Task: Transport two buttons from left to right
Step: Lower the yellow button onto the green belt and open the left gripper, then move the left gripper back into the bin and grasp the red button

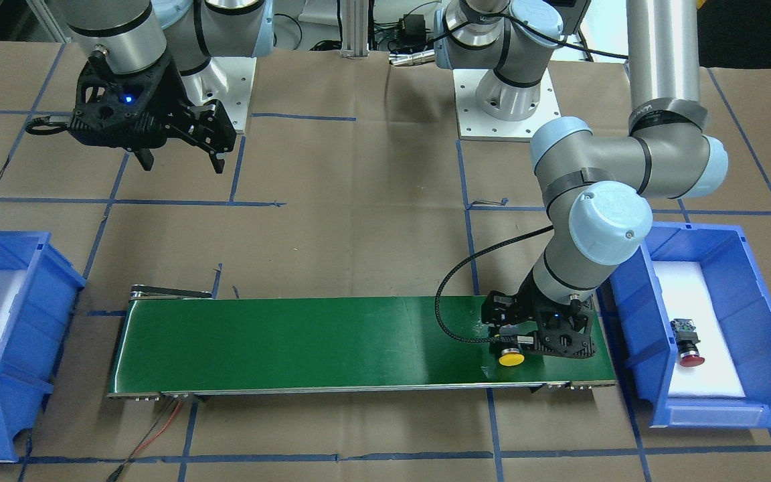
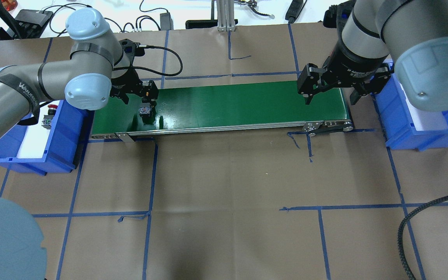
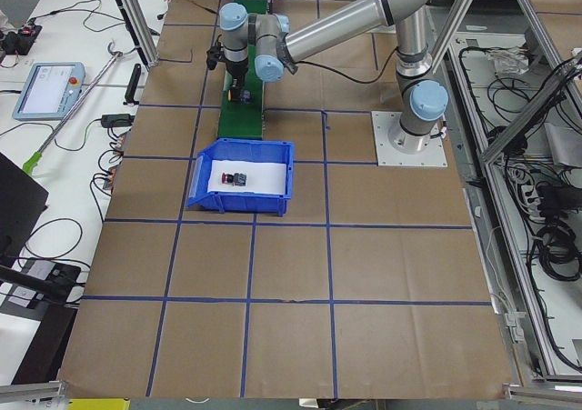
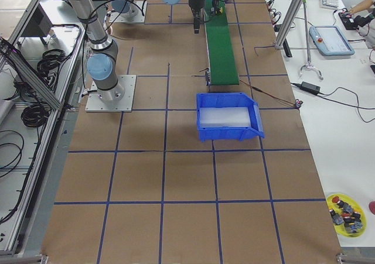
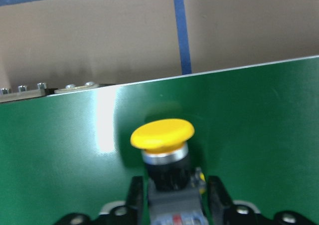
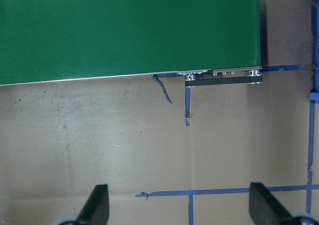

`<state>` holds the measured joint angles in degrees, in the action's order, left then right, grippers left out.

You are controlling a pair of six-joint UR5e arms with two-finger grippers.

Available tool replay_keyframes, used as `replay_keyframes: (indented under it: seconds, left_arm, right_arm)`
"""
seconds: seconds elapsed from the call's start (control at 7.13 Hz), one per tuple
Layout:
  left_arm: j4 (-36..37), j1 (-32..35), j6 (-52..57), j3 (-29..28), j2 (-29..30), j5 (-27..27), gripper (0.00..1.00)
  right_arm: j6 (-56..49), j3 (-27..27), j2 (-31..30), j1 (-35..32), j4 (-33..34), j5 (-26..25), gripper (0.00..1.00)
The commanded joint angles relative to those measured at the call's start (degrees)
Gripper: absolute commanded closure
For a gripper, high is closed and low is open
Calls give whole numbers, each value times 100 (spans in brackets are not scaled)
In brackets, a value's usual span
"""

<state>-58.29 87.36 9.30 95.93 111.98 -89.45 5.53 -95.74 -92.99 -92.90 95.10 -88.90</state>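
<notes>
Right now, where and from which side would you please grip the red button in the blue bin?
Grip the red button by its black-grey contact block, coming straight down. It lies on its side on the white liner, block sides exposed; the round cap would likely slip, and the bin walls block sideways approaches.

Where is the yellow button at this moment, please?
In the front-facing view the yellow button is at the green conveyor belt's right end, the robot's left, between the left tool's opening fingers, beside the blue bin.

Cut off in your wrist view
You lose the yellow button (image 5: 162, 135) body below frame, between the left gripper (image 5: 175, 192) fingers.
</notes>
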Motion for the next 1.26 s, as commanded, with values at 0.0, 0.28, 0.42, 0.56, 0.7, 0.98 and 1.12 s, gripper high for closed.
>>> replay_keyframes:
  seconds: [0.0,0.28,0.42,0.56,0.7,0.98,1.12]
  left_arm:
    - [-625,-26,2,-370,-412,-3,0]
    - [-1978,-70,2,-1370,-528,-3,0]
    - [-2428,-140,19,-1784,-459,-11,0]
    - [-2589,-358,72,-1927,-441,6,0]
    - [-2617,-674,116,-1929,-423,15,0]
    - [-2678,-1192,902,-1894,-432,15,0]
    - [-2713,-1613,1412,-1859,-432,6,0]
  right_arm:
    - [0,-7,0,0,0,4,0]
    - [0,-15,0,0,9,4,0]
    - [0,-7,0,0,9,4,0]
    - [0,-15,9,0,9,4,0]
    - [0,-15,18,0,9,4,0]
    - [0,-15,18,-9,26,13,0]
    - [0,-15,18,-9,35,13,0]
